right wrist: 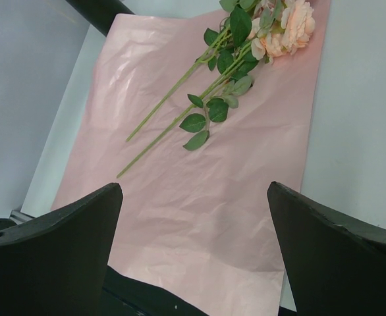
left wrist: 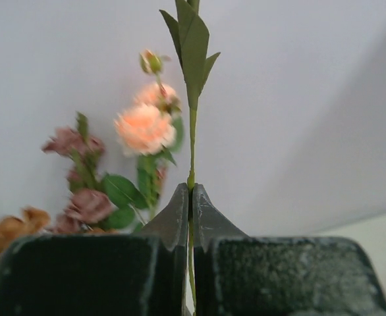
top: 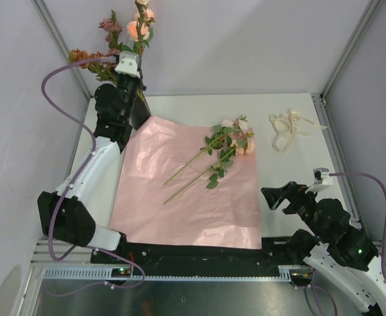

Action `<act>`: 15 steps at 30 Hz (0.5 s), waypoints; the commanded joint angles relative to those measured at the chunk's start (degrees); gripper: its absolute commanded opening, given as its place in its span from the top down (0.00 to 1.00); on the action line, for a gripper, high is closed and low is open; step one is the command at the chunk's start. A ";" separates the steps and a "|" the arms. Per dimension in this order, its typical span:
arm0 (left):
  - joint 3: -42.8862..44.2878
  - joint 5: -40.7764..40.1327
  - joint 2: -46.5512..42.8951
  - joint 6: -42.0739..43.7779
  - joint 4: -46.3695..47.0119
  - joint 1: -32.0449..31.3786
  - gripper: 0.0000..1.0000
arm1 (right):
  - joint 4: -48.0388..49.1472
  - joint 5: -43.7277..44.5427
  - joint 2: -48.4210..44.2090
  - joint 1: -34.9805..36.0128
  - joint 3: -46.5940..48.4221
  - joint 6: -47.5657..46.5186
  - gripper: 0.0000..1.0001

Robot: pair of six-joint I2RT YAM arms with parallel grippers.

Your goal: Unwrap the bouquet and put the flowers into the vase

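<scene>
There, in the far left corner of the table (top: 292,164), the standing flowers (top: 132,27) rise upright, their peach, pink and dark heads against the back wall. Their lower stems drop behind the left arm (top: 110,105). The vase (top: 142,113) shows only as a dark sliver just beside that arm, mostly hidden. The left jaws are pressed fully together on a thin green stem (left wrist: 193,131), which runs straight up between them. The stem carries narrow leaves near its top, and its head is out of the wrist view. In that view the standing blooms appear blurred, just to the left of the stem.

The lying flowers (top: 227,141), pale pink and peach, rest on a pink paper sheet (top: 180,204) spread flat across the middle of the table. Their heads point toward the far right and their long stems toward the near left, lying close together and nearly parallel. At least two stems show; the exact count cannot be told. A cream ribbon (top: 289,130) lies loose on the bare table beyond the sheet's far right corner, apart from it.

The right jaws are spread wide and hold nothing. The right arm (top: 331,227) hangs near the sheet's near right corner, and its wrist view looks down across the paper toward the lying flowers.
</scene>
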 commanded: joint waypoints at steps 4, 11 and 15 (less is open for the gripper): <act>11.24 -1.66 7.36 9.54 11.09 3.71 1.00 | 0.17 1.41 1.44 0.26 1.22 0.62 0.01; 18.57 -0.87 11.86 11.82 11.20 6.56 1.00 | 0.27 2.36 3.00 0.28 1.20 0.59 0.01; 21.28 0.72 14.37 11.99 11.20 7.91 1.00 | 0.53 2.25 3.71 0.26 1.25 0.23 0.01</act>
